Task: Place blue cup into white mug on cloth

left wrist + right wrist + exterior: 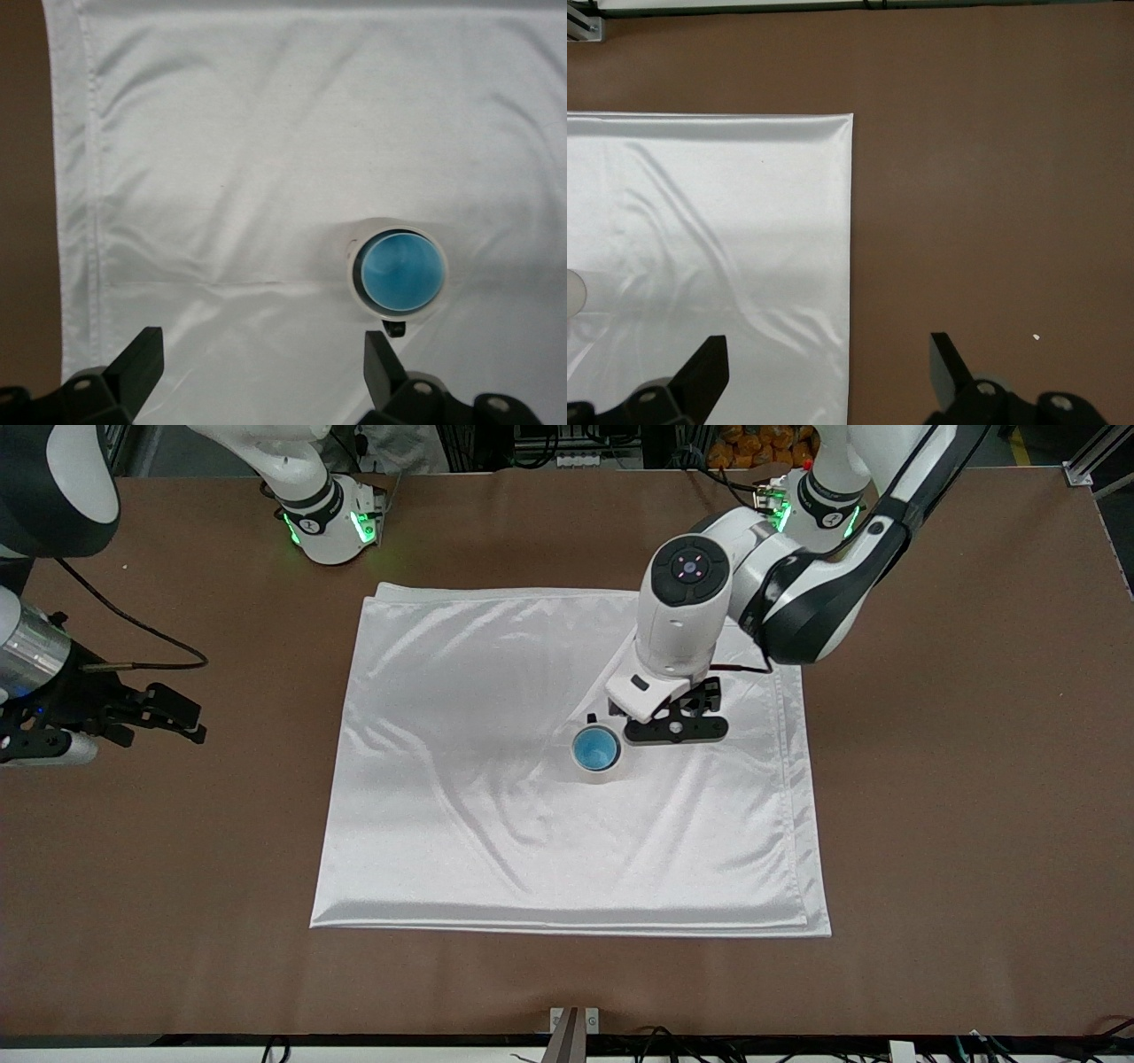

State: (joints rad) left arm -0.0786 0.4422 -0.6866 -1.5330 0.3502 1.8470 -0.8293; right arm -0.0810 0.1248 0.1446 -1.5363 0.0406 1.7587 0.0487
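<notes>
Nesting is complete: the cup (403, 271) sits upright inside the mug (396, 228) on the cloth (496, 824). Left pincer (677, 727), jaws wide and empty, hovers just beside the mug toward the left arm's end. Right pincer (155, 717) waits wide over bare worktop (957, 824).

Count of things on the table

There is one cloth (496, 824), white and shiny, on one brown table (957, 824). On the cloth there is one white mug (597, 772), and inside it one blue cup (594, 747), so two cups in total. There are two arms, each with one gripper: one left gripper (676, 726) and one right gripper (177, 722), both with fingers apart.
</notes>
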